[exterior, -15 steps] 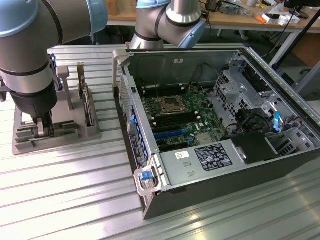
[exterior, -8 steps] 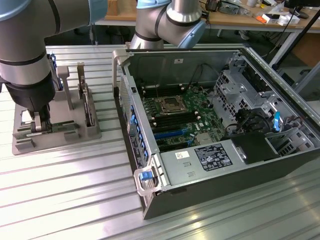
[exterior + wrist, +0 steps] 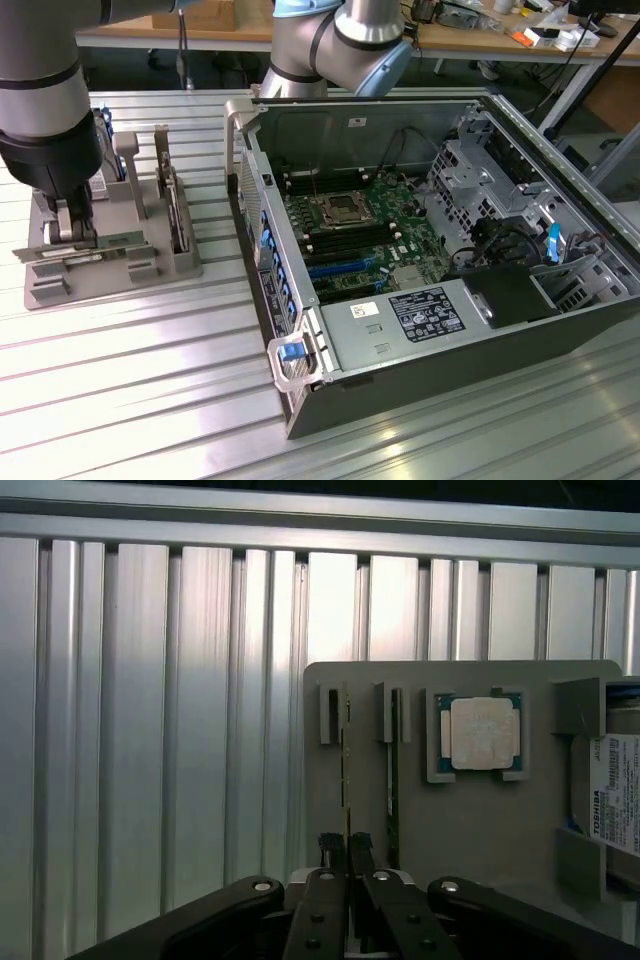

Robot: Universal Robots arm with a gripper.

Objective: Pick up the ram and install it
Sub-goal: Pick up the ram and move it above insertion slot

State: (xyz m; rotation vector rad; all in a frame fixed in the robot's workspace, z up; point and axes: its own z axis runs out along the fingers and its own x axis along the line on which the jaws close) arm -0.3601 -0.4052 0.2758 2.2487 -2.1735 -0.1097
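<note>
The ram (image 3: 345,770) is held on edge in my gripper above the grey holder (image 3: 460,830), seen from above as a thin line. My gripper (image 3: 346,846) is directly over it, its two black fingers (image 3: 329,852) pressed together on the middle of the stick. A second stick of the same kind (image 3: 393,770) stands in the slot beside it, untouched. In the exterior view my gripper (image 3: 73,228) is down at the holder (image 3: 150,268) on that view's left, where the ram (image 3: 112,241) hangs lengthwise above its slot.
A square silver processor chip (image 3: 480,732) and a labelled hard drive (image 3: 620,792) also sit in the holder. An open computer case (image 3: 590,330) stands on the ribbed metal table (image 3: 120,400) at the exterior view's right, its motherboard (image 3: 350,235) exposed.
</note>
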